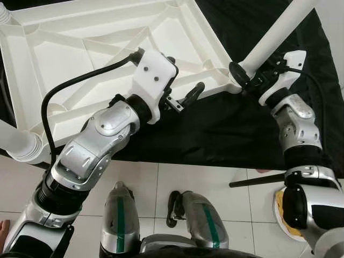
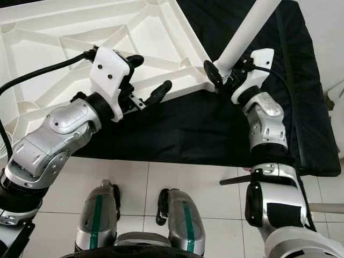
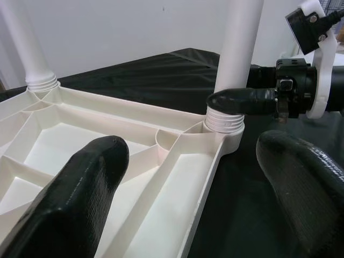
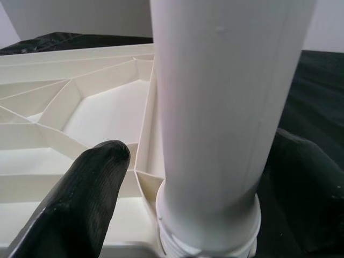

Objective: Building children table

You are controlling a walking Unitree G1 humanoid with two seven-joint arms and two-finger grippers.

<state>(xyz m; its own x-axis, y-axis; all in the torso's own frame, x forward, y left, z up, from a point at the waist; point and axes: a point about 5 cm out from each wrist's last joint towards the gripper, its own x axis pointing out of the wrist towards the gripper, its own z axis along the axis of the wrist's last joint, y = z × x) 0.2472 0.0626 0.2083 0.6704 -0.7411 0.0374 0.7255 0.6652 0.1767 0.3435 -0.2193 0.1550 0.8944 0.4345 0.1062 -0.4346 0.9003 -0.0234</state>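
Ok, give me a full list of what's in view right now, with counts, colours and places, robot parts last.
tabletop: 1, white, upside down on the black cloth, ribbed underside up
table legs: 4 visible, white; one standing in the corner socket by the right gripper, one at the near left corner, one at each farther corner
cloth: 1, black, spread on a table under the tabletop
floor tiles: white, nearest the robot
dark rod: 1, lying on the tiles beside the right arm
left gripper: open, hovering over the tabletop's near edge
right gripper: fingers either side of the corner leg's base; contact unclear
robot legs: 2, silver with green stripes
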